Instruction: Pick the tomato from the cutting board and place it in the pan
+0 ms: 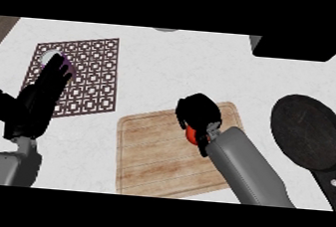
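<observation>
Right fingers [198, 107]: curled over the tomato [191, 134], which shows red beneath the right hand [198, 113], above the cutting board.
Left fingers [56, 74]: straight, holding nothing, left hand [31, 106] over the patterned mat [93, 74].
Desk [189, 67]: white, carries everything.
Cutting board [160, 155]: wooden, centre.
Pan [307, 131]: black, right of board, handle toward the near edge.

Text: nothing readable is showing anywhere
Labels and brands: none are appearing on any surface
Numbers and signs: none are showing
</observation>
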Controlling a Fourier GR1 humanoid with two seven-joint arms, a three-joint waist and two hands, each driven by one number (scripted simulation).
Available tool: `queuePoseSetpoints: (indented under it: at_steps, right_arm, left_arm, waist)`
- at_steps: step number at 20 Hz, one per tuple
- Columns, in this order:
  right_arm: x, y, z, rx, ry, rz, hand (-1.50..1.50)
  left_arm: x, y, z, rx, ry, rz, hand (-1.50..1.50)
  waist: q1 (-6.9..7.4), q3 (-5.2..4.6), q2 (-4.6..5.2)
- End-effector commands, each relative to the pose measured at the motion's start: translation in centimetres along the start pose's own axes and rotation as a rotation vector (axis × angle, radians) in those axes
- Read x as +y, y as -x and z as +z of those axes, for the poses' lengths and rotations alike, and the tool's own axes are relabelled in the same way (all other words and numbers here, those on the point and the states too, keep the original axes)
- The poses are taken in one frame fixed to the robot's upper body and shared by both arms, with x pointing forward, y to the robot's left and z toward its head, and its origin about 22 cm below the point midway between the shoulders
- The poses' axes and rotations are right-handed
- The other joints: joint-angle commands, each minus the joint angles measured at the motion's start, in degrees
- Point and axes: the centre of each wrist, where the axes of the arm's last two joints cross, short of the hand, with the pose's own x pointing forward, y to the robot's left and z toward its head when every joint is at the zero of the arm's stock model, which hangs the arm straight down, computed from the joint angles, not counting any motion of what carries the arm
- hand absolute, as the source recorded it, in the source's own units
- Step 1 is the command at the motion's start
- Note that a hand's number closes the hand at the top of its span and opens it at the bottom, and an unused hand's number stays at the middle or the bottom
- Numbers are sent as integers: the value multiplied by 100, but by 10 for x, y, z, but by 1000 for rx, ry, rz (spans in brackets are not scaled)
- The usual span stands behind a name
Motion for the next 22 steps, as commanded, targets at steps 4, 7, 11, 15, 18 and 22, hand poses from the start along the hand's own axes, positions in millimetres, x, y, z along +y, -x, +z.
queuePoseSetpoints:
  at_steps: [4, 7, 11, 15, 18, 22]
  right_arm:
    - [-8, -8, 2, -45, 74, -73, 150]
    - [-30, -12, 23, -31, 227, -37, 150]
    - [14, -19, 55, 224, 289, -159, 150]
    - [2, -37, 100, 355, 464, -169, 150]
    - [-14, -51, 135, 408, 618, -100, 150]
    - [-31, -68, 191, 431, 753, -60, 150]
  left_arm:
    - [-3, -15, 2, 8, -14, -9, 0]
    - [-10, 9, 5, 11, -7, -5, 0]
    - [10, 8, 7, 10, -37, -4, 0]
    - [21, 14, 14, 26, -54, -15, 0]
    - [17, 15, 9, 23, -61, -5, 0]
    - [19, 5, 9, 17, -40, 8, 0]
  waist:
    - [5, 28, 48]
    - [-43, 26, 39]
    - [-253, 25, -25]
    - [-343, 17, -82]
    - [-278, 19, -47]
    - [-163, 23, -21]
